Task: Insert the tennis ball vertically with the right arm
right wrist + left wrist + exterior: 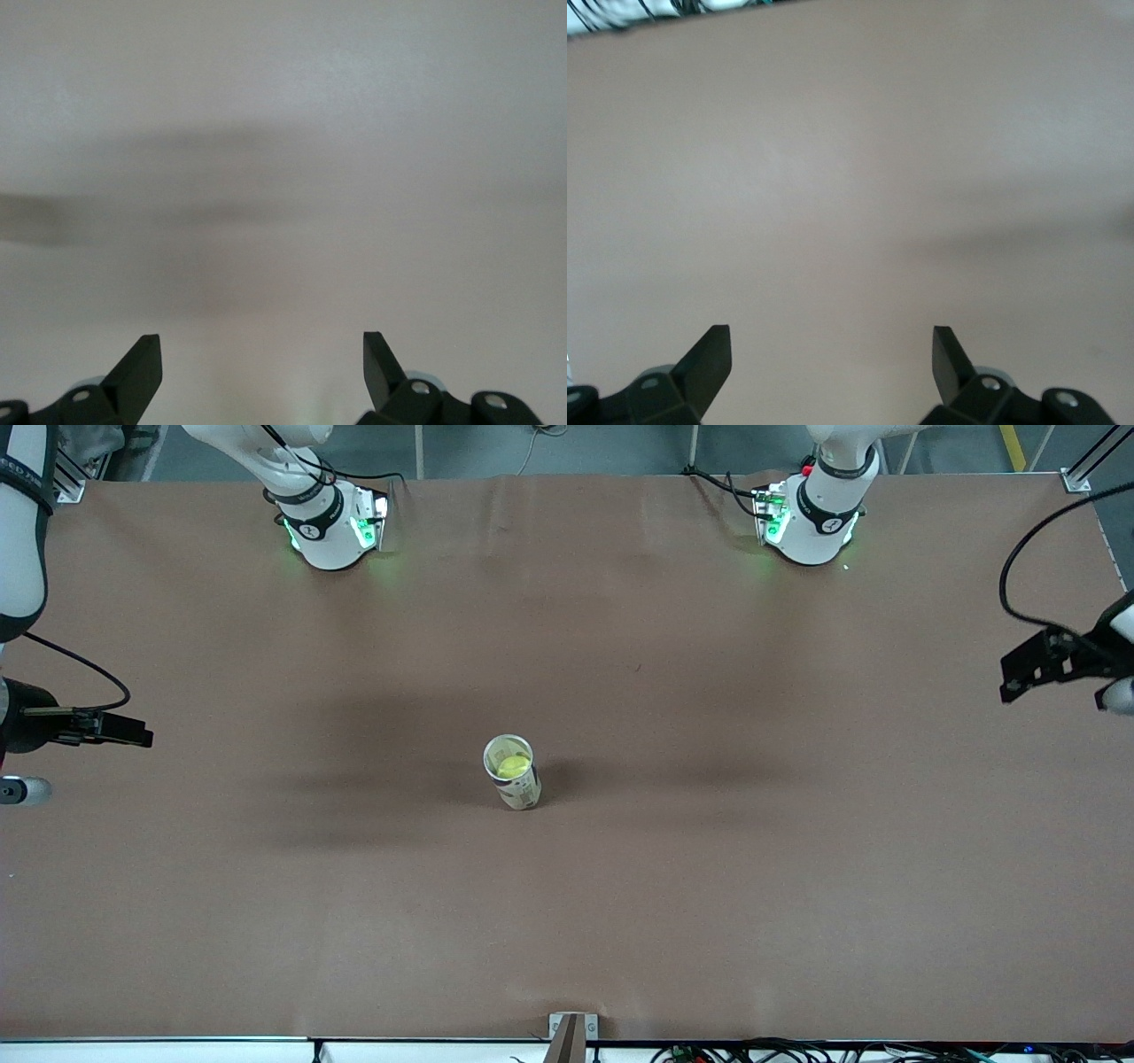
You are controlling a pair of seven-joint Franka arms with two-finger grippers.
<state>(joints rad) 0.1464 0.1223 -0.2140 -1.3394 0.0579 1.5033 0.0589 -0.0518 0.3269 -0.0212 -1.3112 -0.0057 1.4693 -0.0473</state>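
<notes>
The ball [513,765], yellow-green, sits inside the can [512,771], low within its open mouth. The can stands upright near the middle of the brown counter [709,868], alone, well apart from both arms. Its wall carries a pale label with dark print.

The right gripper [262,354] hangs in the air over the counter's edge at the right arm's end, its fingers [140,363] spread wide and empty, with only bare counter under them. The right arm [18,531] waits there, clear of the can.

The left gripper [832,350] is over the counter's edge at the left arm's end, fingers [711,354] likewise released, nothing between them. Both bases [332,527] glow green along the counter's edge farthest from the front camera.
</notes>
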